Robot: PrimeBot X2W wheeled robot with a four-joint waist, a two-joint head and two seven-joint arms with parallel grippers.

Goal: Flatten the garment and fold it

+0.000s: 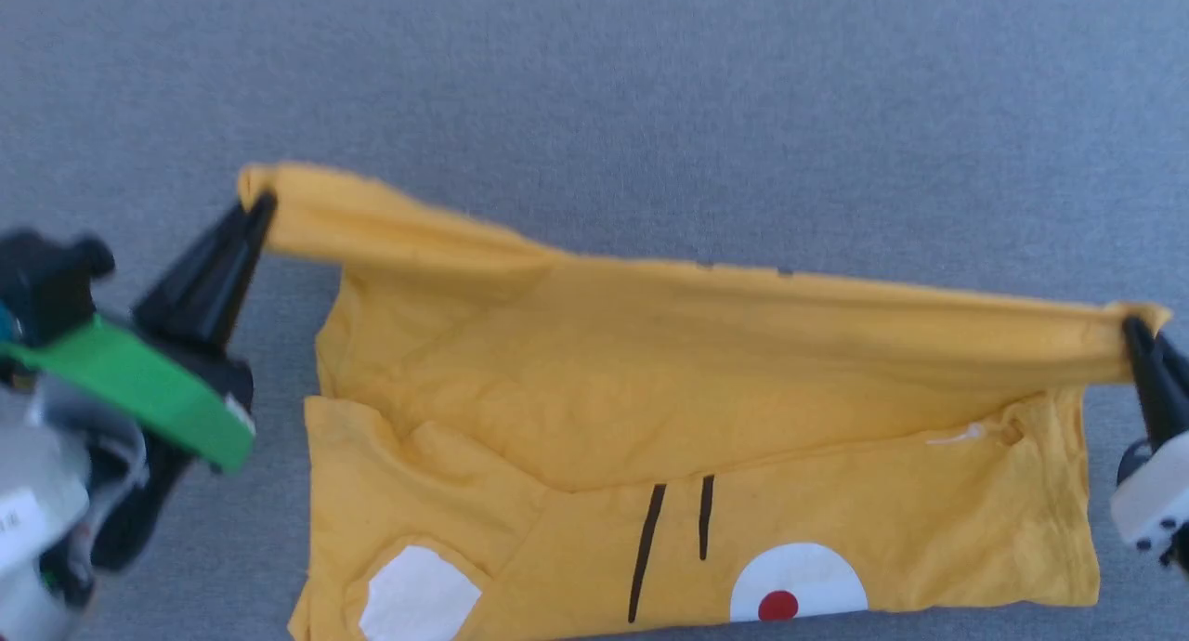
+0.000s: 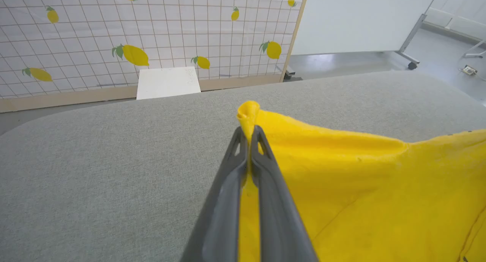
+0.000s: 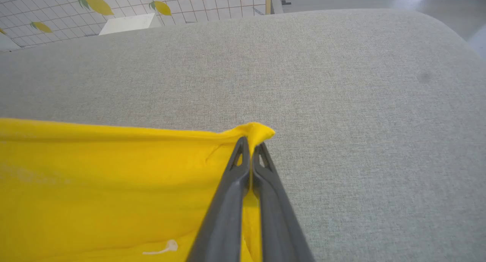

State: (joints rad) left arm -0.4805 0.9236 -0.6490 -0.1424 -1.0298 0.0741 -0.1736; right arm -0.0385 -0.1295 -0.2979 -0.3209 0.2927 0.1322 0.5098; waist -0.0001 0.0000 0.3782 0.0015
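Closest in, the left gripper (image 2: 248, 134) has its two long dark fingers pressed tight on a pinch of yellow cloth. The right gripper (image 3: 250, 144) is clamped the same way on the opposite corner.

Beneath them spreads the broad grey woven-fabric surface (image 1: 650, 84). On its near middle lies the bright yellow short-sleeved T-shirt with a cartoon face print (image 1: 697, 372). Its far edge is lifted and pulled taut between the two grips, while the printed lower part rests flat.

This looks like the start of a fold, with both corners secured. The next move seems to call for both arms travelling together towards the near hem, holding even tension so the edge stays straight, then laying it down aligned.

Beyond the surface stand a lemon-printed white grid wall (image 2: 114, 34) and a plain white wheeled partition (image 2: 360, 19). A small white slab (image 2: 168, 82) leans against the wall.
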